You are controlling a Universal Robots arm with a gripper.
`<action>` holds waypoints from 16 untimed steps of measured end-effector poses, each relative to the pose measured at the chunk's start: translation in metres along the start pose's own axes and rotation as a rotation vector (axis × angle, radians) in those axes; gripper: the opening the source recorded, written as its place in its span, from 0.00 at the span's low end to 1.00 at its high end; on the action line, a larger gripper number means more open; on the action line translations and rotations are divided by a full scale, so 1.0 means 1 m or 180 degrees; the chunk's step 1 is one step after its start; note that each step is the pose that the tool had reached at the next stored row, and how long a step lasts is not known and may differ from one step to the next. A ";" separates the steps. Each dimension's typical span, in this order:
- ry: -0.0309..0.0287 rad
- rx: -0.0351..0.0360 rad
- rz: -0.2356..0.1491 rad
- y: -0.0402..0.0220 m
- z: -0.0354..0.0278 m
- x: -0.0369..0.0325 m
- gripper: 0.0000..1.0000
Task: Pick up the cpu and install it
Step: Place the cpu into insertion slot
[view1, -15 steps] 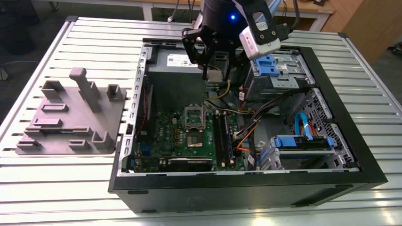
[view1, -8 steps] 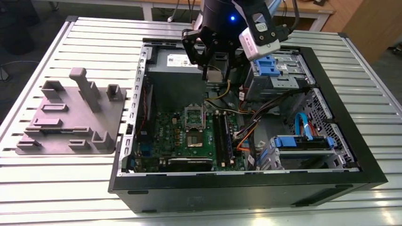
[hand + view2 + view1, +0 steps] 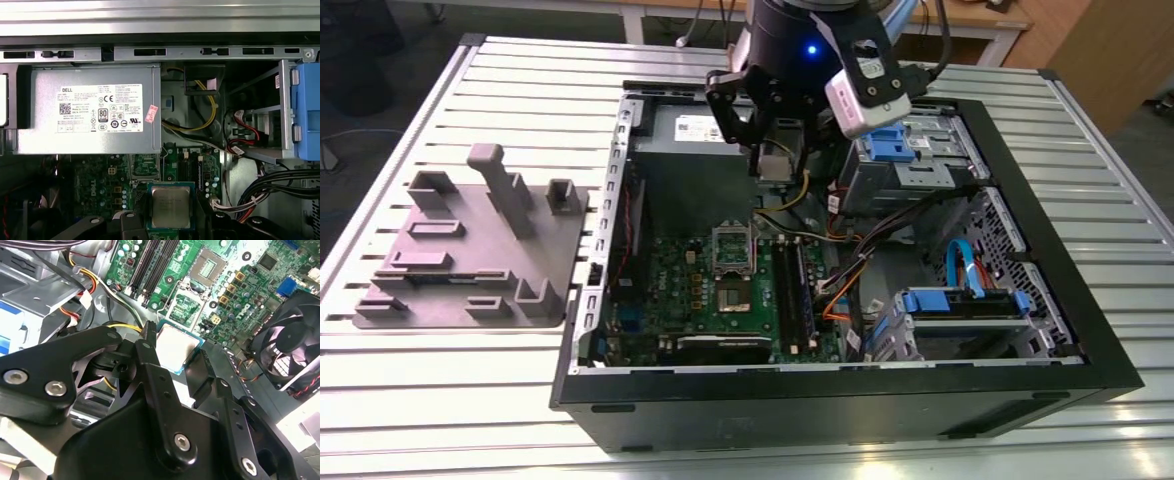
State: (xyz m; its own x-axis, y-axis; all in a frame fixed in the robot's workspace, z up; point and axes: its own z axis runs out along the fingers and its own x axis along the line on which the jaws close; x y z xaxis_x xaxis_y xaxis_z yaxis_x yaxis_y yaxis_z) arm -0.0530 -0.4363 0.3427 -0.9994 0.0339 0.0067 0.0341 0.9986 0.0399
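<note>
My gripper (image 3: 778, 170) hangs inside the open computer case (image 3: 1067, 250), near the far side above the grey power supply. It is shut on the cpu (image 3: 171, 206), a small square chip with a silvery metal top and a thin green edge, gripped by two opposite sides between black fingers (image 3: 203, 202). In the second wrist view the cpu (image 3: 173, 346) sits flat between the fingertips (image 3: 148, 332), raised above the green motherboard (image 3: 240, 285). The motherboard's socket (image 3: 732, 296), with its silver frame (image 3: 728, 243) lifted, lies nearer the case's front than the gripper.
A grey power supply box (image 3: 90, 110) fills the case's far corner. Yellow and black cables (image 3: 210, 115) run beside it. Blue drive caddies (image 3: 967, 300) and loose cables occupy the exterior view's right. A black fan (image 3: 295, 340) borders the board. A grey fixture plate (image 3: 467, 250) lies outside the case.
</note>
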 end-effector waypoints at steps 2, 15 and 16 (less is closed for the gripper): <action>0.0000 0.0000 0.0000 -0.0003 0.0015 0.0000 0.47; 0.0000 0.0001 0.0000 -0.0133 0.0078 -0.0005 0.47; 0.0000 0.0000 0.0000 -0.0134 0.0088 -0.0005 0.47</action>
State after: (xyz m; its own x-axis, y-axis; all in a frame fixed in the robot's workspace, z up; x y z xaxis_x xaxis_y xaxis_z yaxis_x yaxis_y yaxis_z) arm -0.0529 -0.4494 0.3334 -0.9994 0.0338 0.0068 0.0341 0.9986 0.0399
